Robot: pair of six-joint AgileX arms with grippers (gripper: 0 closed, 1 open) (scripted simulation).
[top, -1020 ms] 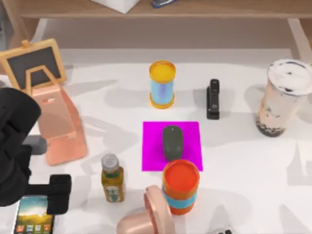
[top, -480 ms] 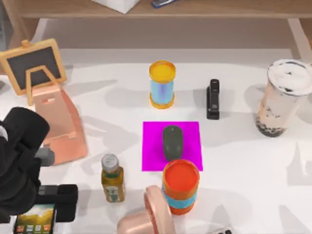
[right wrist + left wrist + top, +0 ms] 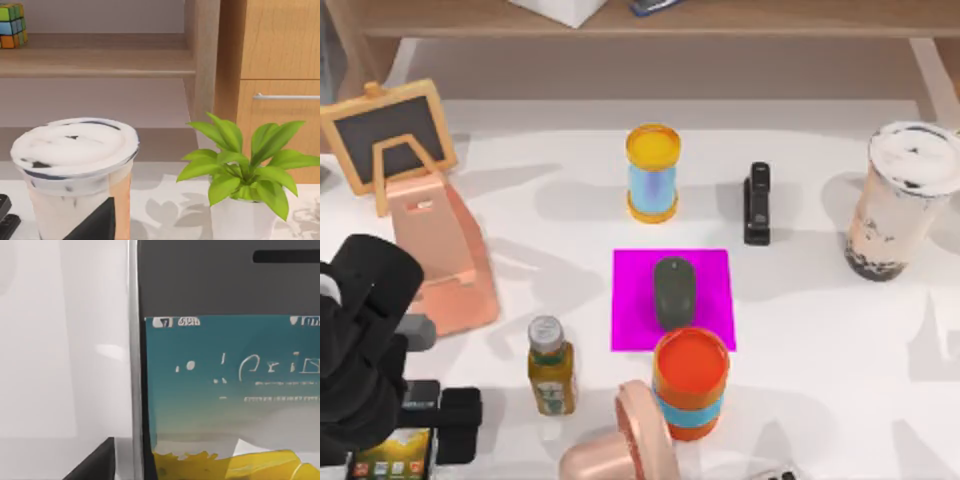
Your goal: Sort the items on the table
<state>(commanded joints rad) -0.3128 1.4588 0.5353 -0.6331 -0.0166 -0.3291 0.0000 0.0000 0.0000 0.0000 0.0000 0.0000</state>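
Note:
The smartphone [image 3: 392,455] lies at the table's [image 3: 820,380] front left corner, partly under my left arm. My left gripper [image 3: 435,422] hovers just over it, open; the left wrist view has the phone's screen [image 3: 225,390] very close, with one dark finger [image 3: 95,465] beside its white edge. The dark grey mouse [image 3: 673,292] rests on the magenta mat [image 3: 630,330] in the middle. The milk tea cup [image 3: 900,200] stands upright at the far right. The right wrist view faces the cup [image 3: 75,170] from nearby, with one dark finger [image 3: 97,225] of my open right gripper in front of it.
A pink phone stand [image 3: 445,260] and small chalkboard [image 3: 385,135] stand at the left. A yellow-and-blue can [image 3: 652,172] and a black stapler [image 3: 757,203] sit behind the mat. A bottle [image 3: 550,365], an orange cup [image 3: 691,385] and a pink object [image 3: 620,445] crowd the front. A potted plant [image 3: 240,165] stands beside the milk tea cup.
My left arm has come down toward the table's front edge and slightly right, covering more of the smartphone. Everything else stays put.

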